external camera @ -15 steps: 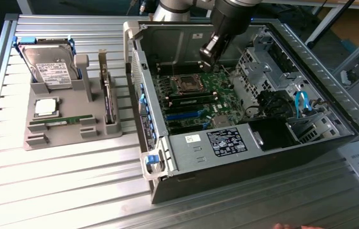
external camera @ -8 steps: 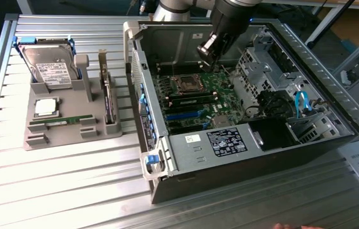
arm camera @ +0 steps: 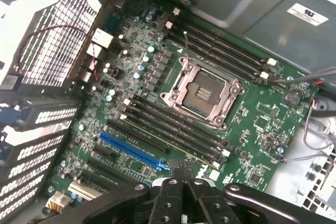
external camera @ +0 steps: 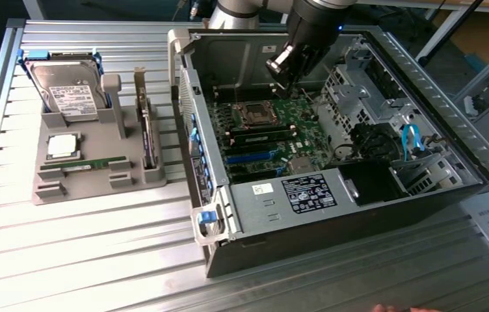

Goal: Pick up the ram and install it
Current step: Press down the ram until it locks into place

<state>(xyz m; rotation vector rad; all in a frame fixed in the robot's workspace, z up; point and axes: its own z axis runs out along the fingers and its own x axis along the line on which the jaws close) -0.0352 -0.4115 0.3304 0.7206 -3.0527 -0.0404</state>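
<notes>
A: So, status on the ram job?

B: Barely started, by my read. fingers [arm camera: 175, 170] are pressed fully together, nothing between them, no grip on anything

A: Where are they sitting?

B: Inside the PC case [external camera: 253, 195], hanging over the motherboard [arm camera: 252, 124]. Nearest thing under the tips is the end of the blue slot [arm camera: 134, 150] and the near bank of memory slots [arm camera: 173, 127]. Not touching the board as far as I can tell

A: Slots populated?

B: From the wrist view both banks look empty: the near one, and the far bank [arm camera: 220, 51] on the other side of the CPU socket [arm camera: 202, 93]. Socket is empty too, frame only. Exterior view is less clear on the slots, so I wouldn't swear to it

A: And the ram itself?

B: Not picked. The ram [external camera: 84, 164] lies flat in the grey holder tray [external camera: 88, 188] on the desk [external camera: 71, 247], outside the case on the exterior view's left, well apart from the arm [external camera: 309, 32]. Slim green stick, lying along its slot in the tray

A: Anything else in that tray I could confuse it with?

B: Processor chip [external camera: 62, 146] just behind it, hard drive [external camera: 69, 88] standing further back, dark expansion card [external camera: 147, 140] on edge along the tray's side nearest the case. None of them disturbed-looking

A: So done vs left?

B: Done: nothing that shows. Left: pickup and seating, both
</notes>
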